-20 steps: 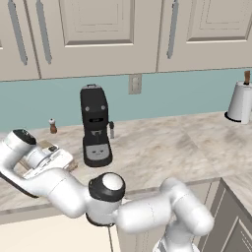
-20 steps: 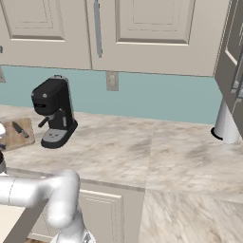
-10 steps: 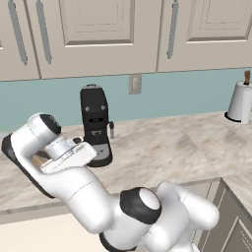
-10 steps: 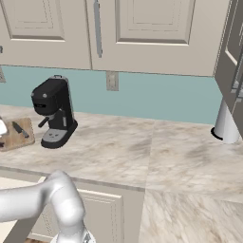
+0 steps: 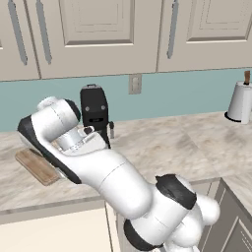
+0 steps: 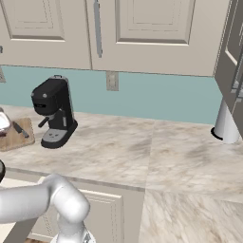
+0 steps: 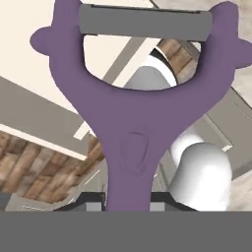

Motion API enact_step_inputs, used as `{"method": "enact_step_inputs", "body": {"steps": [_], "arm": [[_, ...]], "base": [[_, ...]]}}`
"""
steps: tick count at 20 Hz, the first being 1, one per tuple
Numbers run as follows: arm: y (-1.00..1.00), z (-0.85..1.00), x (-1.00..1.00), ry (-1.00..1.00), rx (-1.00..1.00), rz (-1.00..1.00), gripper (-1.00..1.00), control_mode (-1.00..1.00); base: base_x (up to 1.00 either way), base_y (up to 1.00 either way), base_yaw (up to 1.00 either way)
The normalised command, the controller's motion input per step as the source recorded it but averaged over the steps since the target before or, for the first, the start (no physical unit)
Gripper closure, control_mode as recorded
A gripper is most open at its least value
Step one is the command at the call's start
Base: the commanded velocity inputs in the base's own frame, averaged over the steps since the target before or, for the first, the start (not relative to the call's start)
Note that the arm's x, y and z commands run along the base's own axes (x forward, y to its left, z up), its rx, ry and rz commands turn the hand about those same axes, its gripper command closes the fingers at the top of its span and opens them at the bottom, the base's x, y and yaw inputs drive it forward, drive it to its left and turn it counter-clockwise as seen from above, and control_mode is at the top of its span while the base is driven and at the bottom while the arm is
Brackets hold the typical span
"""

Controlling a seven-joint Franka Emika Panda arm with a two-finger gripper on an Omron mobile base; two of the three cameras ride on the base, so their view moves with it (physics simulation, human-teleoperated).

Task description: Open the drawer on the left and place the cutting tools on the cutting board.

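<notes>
My fingers (image 7: 127,201) clamp nearly shut on the purple peeler (image 7: 130,123), blade at twelve o'clock; the knife (image 6: 20,129) lies on the cutting board (image 6: 23,137).

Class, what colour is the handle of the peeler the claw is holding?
Purple, with a grey blade; the peeler shows best in the hand view.

peeler (image 7: 129,133): matt purple plastic, smooth, with a dull grey metal blade
board (image 5: 37,166): light-brown wood, visible plank grain
worktop (image 6: 142,156): pale veined marble, smooth
coffee machine (image 6: 53,110): black plastic, slightly glossy
arm (image 5: 106,175): glossy white
</notes>
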Motion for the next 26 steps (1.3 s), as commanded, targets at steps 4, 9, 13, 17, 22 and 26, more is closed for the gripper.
{"method": "enact_step_inputs", "body": {"steps": [4, 9, 13, 17, 22, 26], "arm": [[0.0, 0.0, 0.35, -0.3, 0.0, 0.01, 1.0, -1.0], [0.0, 0.0, 0.23, -0.39, 0.01, 0.05, 1.0, -1.0], [0.0, -0.01, 0.41, -0.35, 0.04, 0.06, 1.0, -1.0], [0.0, -0.03, 0.6, -0.29, 0.1, 0.08, 1.0, -1.0], [0.0, -0.02, 0.5, -0.16, 0.15, 0.08, 1.0, -1.0], [0.04, -0.15, 0.35, -0.05, 0.15, 0.09, 1.0, -1.0]], "base": [[0.0, 0.0, 0.0], [0.0, 0.0, 0.0], [0.0, 0.0, 0.0], [0.0, 0.0, 0.0], [0.0, 0.0, 0.0], [0.0, 0.0, 0.0]]}}
